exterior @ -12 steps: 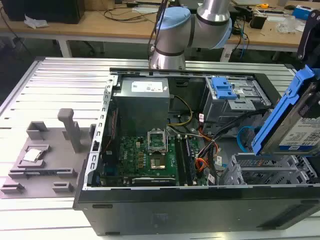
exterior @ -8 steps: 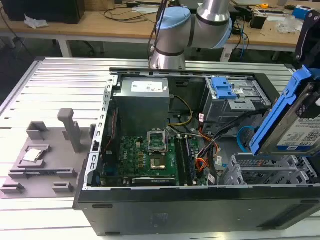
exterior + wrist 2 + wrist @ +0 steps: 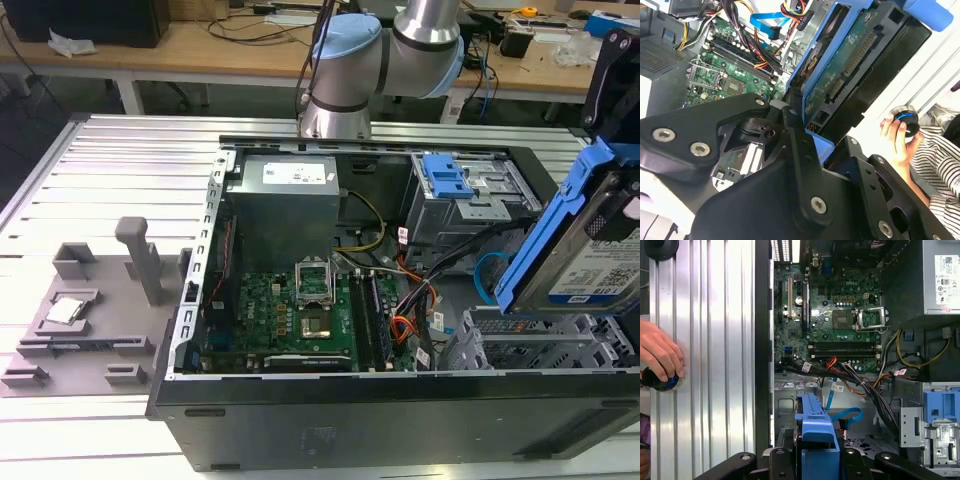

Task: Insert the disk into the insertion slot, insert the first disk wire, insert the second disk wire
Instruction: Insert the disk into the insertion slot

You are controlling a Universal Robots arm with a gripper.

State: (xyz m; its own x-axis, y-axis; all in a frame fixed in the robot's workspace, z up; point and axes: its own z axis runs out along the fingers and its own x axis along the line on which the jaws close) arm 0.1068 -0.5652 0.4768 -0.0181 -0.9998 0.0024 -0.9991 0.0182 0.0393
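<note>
Alignment matters most: the black pincer (image 3: 816,462) is clenched on the flat rectangular disk (image 3: 603,250) in its bright blue plastic carrier, tilted just above the silver perforated sheet-metal insertion slot (image 3: 530,345). By my judgement, it should level and square with that bay before sliding in. Count: one disk, one slot, one red-orange-black wire bundle (image 3: 405,325) and one light-blue flat cable (image 3: 486,275), both beside the slot.

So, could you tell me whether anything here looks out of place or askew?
Yes: the disk hangs steeply tilted in the gripper above the insertion slot, not seated. On the motherboard, the socket frame stands flipped open.
</note>
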